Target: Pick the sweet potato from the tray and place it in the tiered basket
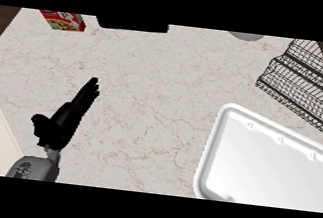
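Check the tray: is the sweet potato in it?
No. The white tray shows only bare surface; no sweet potato is in view.

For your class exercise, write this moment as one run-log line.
left hand: open, straight fingers over counter | right hand: not in view | tray: no sweet potato seen | tiered basket: far right, nothing seen inside

The single head view is looking steeply down at the worktop [160,80] from above, quite near, facing toward its far edge.
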Motion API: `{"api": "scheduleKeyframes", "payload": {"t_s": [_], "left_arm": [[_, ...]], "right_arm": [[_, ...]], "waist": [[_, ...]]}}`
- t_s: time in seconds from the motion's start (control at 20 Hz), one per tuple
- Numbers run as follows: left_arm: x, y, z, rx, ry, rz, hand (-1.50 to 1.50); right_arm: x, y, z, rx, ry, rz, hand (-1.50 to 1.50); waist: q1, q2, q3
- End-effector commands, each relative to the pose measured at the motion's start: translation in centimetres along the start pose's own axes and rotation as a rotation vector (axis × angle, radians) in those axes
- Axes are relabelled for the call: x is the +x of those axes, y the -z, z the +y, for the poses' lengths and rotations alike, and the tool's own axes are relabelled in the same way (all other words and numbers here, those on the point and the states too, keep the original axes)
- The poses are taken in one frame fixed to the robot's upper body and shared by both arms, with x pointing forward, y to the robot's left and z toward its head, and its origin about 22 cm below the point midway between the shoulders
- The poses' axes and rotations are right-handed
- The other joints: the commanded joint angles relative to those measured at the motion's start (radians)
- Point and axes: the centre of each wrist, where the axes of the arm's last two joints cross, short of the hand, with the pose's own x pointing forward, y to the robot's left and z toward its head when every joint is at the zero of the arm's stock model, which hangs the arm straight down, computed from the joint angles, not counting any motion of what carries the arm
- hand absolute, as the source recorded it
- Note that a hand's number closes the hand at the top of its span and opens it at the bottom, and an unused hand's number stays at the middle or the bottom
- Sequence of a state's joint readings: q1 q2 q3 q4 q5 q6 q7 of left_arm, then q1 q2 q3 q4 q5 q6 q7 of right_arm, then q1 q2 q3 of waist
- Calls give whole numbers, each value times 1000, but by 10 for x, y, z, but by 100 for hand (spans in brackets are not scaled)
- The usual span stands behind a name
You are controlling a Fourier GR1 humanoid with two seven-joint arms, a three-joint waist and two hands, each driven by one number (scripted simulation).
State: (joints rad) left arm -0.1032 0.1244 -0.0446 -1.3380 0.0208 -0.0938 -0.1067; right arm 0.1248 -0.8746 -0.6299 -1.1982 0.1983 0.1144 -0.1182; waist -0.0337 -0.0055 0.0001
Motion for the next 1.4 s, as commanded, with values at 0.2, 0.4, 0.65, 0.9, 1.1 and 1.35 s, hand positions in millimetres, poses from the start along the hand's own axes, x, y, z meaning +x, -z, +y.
{"api": "scheduleKeyframes", "payload": {"t_s": [0.2,0.4,0.65,0.9,1.1,1.35], "left_arm": [[14,1,10,-30,10,-6,0],[-2,3,-15,-42,18,4,0],[10,14,-18,-73,9,-34,0],[13,21,-35,-62,6,-12,0],[22,16,-9,-86,3,-26,0],[8,11,-16,-73,-4,-17,0]], "right_arm": [[87,11,-55,-24,81,-67,150],[119,44,-59,-46,122,-35,150],[176,65,-61,-16,122,-14,150],[198,96,-28,6,150,-13,150],[225,114,-8,61,122,-1,150],[243,132,37,107,125,-20,150]], "waist": [[29,3,-2],[49,9,-1],[66,12,-1],[66,13,0],[82,16,0],[73,15,0]]}}
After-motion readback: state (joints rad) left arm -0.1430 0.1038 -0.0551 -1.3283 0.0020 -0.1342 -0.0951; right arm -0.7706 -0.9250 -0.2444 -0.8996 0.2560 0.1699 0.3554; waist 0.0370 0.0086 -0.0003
